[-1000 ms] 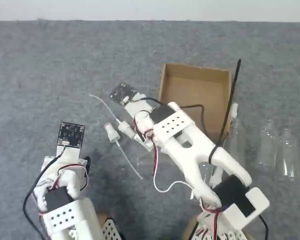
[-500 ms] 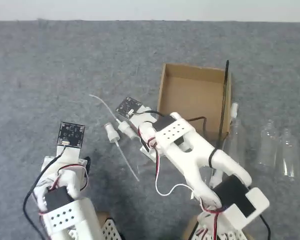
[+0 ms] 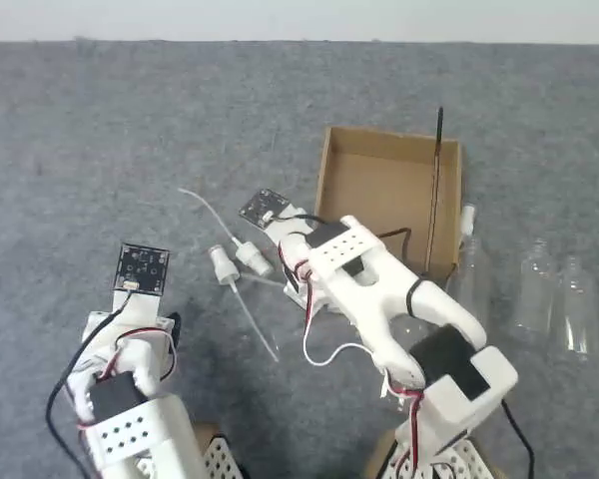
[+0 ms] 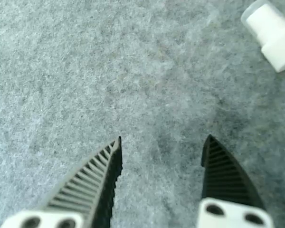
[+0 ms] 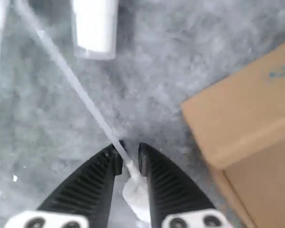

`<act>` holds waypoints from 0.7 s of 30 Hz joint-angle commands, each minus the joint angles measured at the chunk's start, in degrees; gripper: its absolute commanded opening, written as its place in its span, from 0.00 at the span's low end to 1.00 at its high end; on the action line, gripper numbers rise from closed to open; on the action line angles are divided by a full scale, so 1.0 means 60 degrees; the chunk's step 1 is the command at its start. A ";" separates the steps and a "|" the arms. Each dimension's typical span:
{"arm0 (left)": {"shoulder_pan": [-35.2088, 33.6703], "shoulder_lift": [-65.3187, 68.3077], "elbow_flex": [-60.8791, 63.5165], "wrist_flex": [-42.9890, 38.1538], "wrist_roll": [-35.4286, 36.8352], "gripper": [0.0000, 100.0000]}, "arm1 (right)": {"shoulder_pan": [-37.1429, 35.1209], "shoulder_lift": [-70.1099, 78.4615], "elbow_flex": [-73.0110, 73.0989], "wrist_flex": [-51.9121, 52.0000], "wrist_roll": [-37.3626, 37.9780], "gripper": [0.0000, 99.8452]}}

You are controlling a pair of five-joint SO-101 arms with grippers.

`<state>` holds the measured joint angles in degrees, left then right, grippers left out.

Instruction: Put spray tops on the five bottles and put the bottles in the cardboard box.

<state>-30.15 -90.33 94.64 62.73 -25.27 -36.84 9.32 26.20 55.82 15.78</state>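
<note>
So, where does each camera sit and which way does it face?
High view: fixed above the table, looking down at the box; left arm, right arm show.
Left wrist view: on left wrist, facing the table; open left pincer shows.
Right wrist view: on right wrist, facing down; right pincer grips a spray top.
Shared: box, in high and right wrist views.

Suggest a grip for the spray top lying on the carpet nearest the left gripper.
Take the spray top by its stubby white head, not the thin dip tube. It lies on its side on the carpet, so come straight down with the left gripper, whose jaws stand open, and close across the head's round sides. The tube probably flexes too much to hold.
</note>
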 commanded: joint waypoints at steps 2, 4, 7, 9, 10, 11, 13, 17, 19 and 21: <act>0.0015 -0.0132 -0.0081 0.0117 -0.0103 0.25 | 0.0154 -0.0037 -0.1582 0.0784 0.0015 0.00; 0.0015 -0.0132 -0.0081 0.0117 -0.0103 0.25 | 0.0125 -0.0037 -0.2110 0.1179 0.0015 0.00; 0.0015 -0.0132 -0.0081 0.0117 -0.0103 0.25 | 0.0081 -0.0022 -0.2930 0.1473 -0.0015 0.00; 0.0015 -0.0132 -0.0081 0.0117 -0.0103 0.25 | 0.0037 0.0022 -0.3531 0.1619 -0.0322 0.00; 0.0015 -0.0132 -0.0081 0.0117 -0.0103 0.25 | 0.0007 0.0066 -0.3868 0.1692 -0.0557 0.00; 0.0015 -0.0132 -0.0081 0.0117 -0.0103 0.25 | -0.0051 0.0081 -0.4161 0.1766 -0.0733 0.00; 0.0015 -0.0132 -0.0081 0.0117 -0.0103 0.25 | -0.0125 0.0095 -0.4571 0.1839 -0.0952 0.00; 0.0015 -0.0132 -0.0081 0.0117 -0.0103 0.25 | -0.0271 0.0095 -0.4923 0.1766 -0.1128 0.00; 0.0015 -0.0132 -0.0081 0.0117 -0.0103 0.25 | -0.0271 0.0168 -0.5070 0.1839 -0.1070 0.01; 0.0015 -0.0132 -0.0081 0.0117 -0.0103 0.25 | -0.0256 0.0286 -0.5128 0.2147 -0.0996 0.01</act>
<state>-30.15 -90.33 94.64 62.73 -25.27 -38.15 11.43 -0.26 66.29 9.98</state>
